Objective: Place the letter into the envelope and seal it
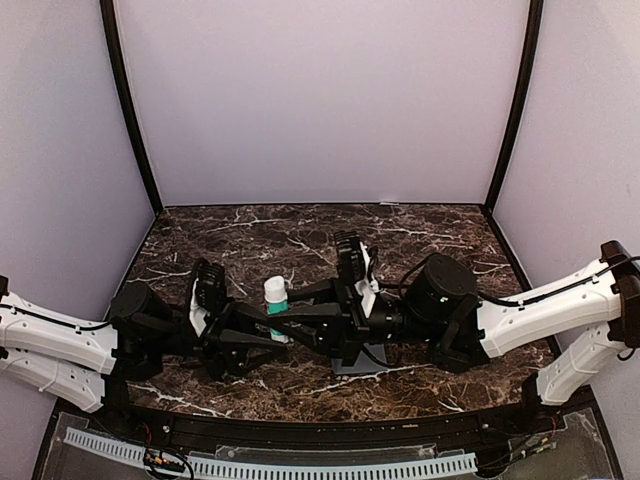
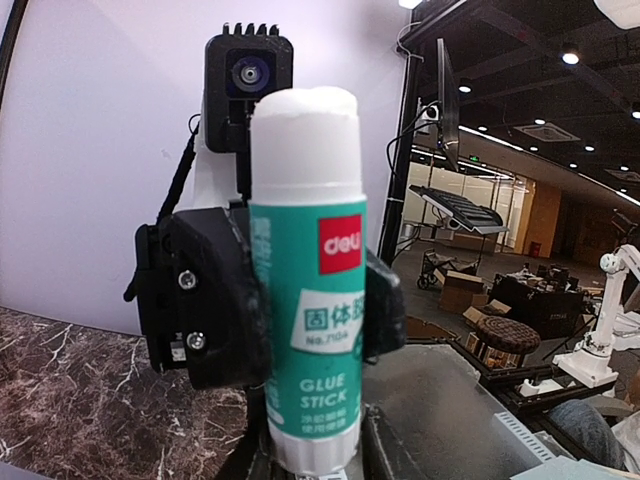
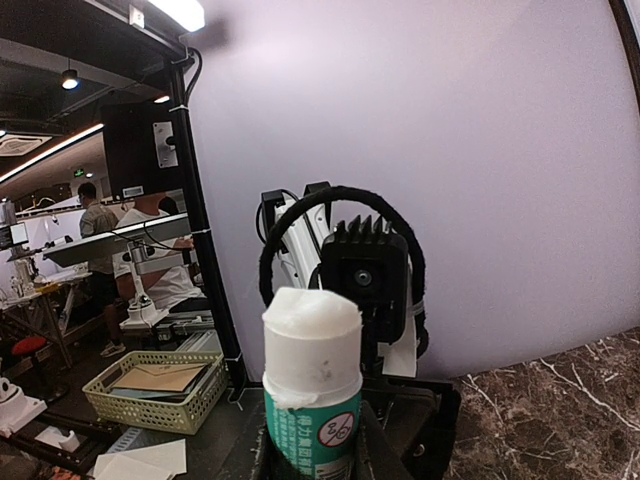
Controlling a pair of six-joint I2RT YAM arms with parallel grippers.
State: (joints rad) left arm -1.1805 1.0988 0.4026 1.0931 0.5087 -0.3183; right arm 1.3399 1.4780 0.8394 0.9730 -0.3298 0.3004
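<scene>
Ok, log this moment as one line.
right gripper: shut on glue stick | left gripper: at its base, grip unclear | envelope: under right arm | letter: unseen

Pale lilac panel walls (image 1: 320, 100) are enclosing a dark brown white-veined marble tabletop (image 1: 250, 235); round ceiling lights (image 2: 570, 57) are glowing in the dim workshop (image 2: 520, 250) beyond.

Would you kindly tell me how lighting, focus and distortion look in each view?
Top external view: even, soft light, yet the black arms merge into the dark marble table. Left wrist view: glue stick label sharp, ceiling lamps blown out, posts bowed by the wide lens. Right wrist view: glue stick cap slightly soft, glare from the lamp at top left.
</scene>
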